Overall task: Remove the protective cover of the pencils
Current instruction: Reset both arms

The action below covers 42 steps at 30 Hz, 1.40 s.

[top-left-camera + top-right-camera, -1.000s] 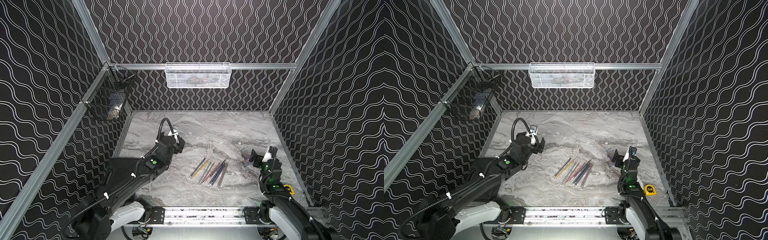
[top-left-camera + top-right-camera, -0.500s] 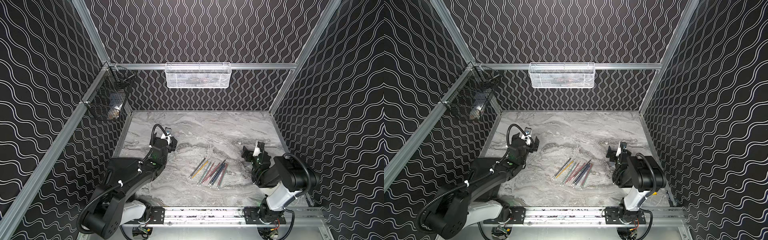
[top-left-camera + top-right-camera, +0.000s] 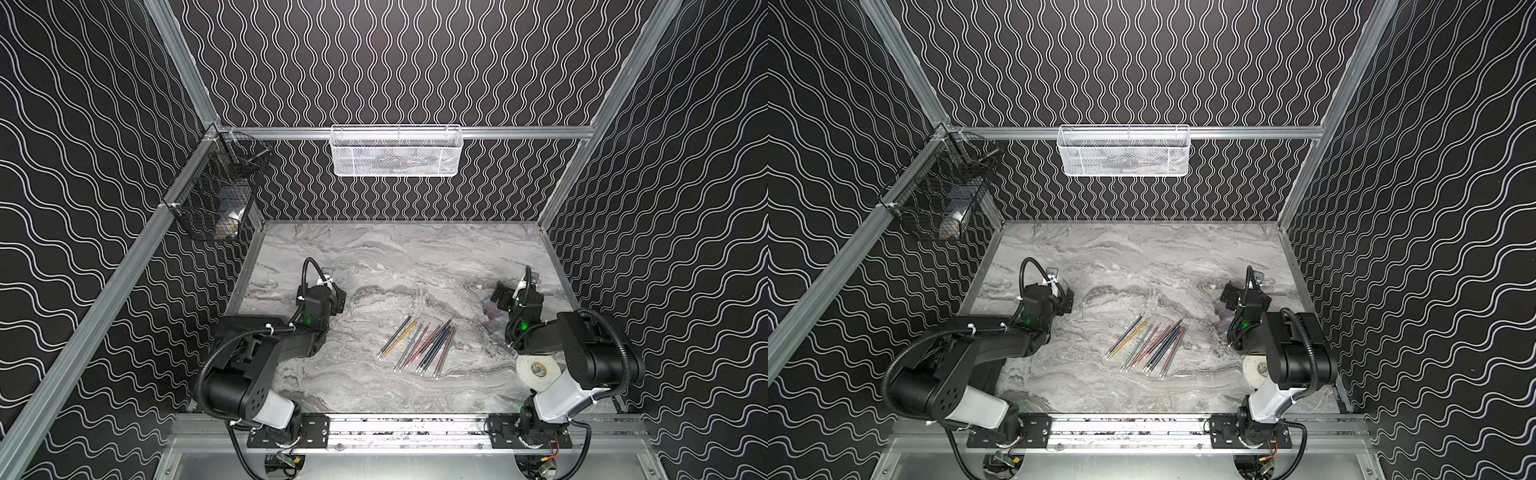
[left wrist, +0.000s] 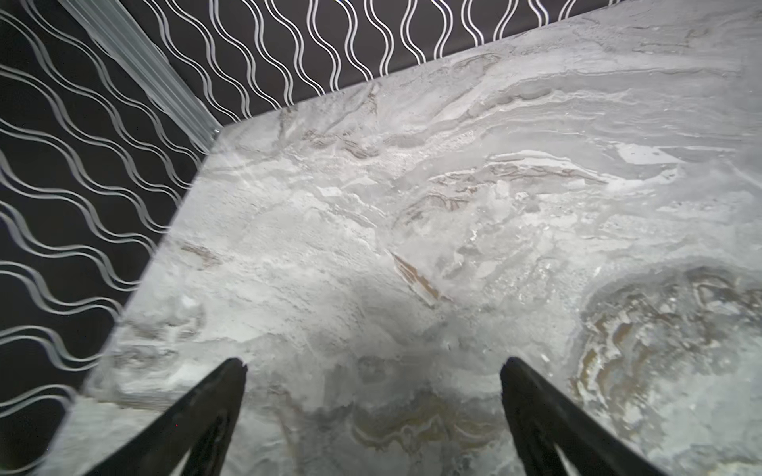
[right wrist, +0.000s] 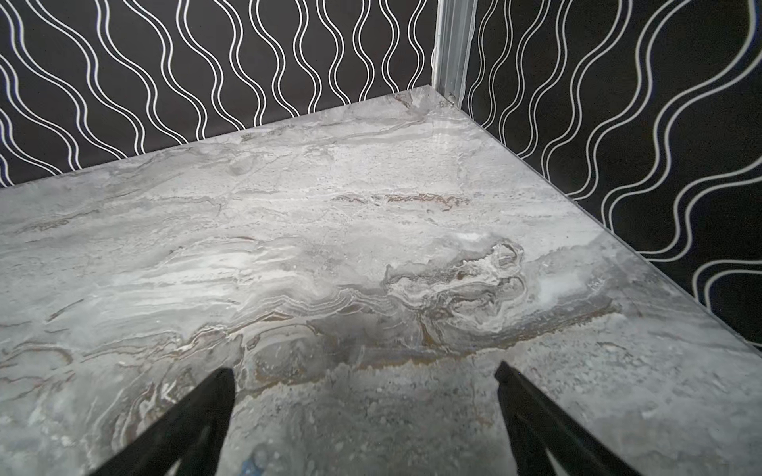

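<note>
Presently left hand (image 4: 373, 364) and right hand (image 5: 363, 371) gape empty; a low sweep could scatter the loose pencils (image 3: 419, 347).

Walls (image 3: 395, 62): black with white wavy lines, on three sides of me.
My bench (image 3: 395, 257): grey and white swirls, like stone.
Metal bars (image 3: 519, 132): silver, along the walls and up the corners.
White basket (image 3: 397, 151): hangs on the back bar.
Black basket (image 3: 216, 199): hangs on my left.

Tabletop (image 3: 395, 257) open around pencils (image 3: 419, 347); tape roll (image 3: 536, 371) beside right arm (image 3: 582, 353).
</note>
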Each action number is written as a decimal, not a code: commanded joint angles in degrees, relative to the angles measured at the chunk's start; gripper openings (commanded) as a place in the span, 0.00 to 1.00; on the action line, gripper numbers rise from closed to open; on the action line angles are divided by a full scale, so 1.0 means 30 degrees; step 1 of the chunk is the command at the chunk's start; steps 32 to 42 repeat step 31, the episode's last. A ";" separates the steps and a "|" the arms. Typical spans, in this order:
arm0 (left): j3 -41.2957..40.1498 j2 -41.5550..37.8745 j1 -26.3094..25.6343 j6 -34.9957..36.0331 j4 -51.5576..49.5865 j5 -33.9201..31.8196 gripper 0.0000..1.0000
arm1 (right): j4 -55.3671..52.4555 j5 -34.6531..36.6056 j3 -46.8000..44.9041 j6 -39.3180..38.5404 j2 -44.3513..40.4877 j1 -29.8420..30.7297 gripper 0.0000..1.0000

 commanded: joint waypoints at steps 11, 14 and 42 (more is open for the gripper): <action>-0.0460 0.2575 0.3522 -0.1964 0.4855 0.7129 1.00 | 0.0341 0.0194 0.0047 0.0059 0.0006 -0.0005 0.99; -0.0506 0.2559 0.3665 -0.1999 0.4906 0.7422 0.99 | 0.0323 0.0220 0.0069 0.0066 0.0020 -0.0002 0.99; -0.0728 0.2344 0.3481 -0.1802 0.5150 0.6806 1.00 | 0.0240 -0.0478 0.0089 -0.0266 0.0033 0.0055 0.99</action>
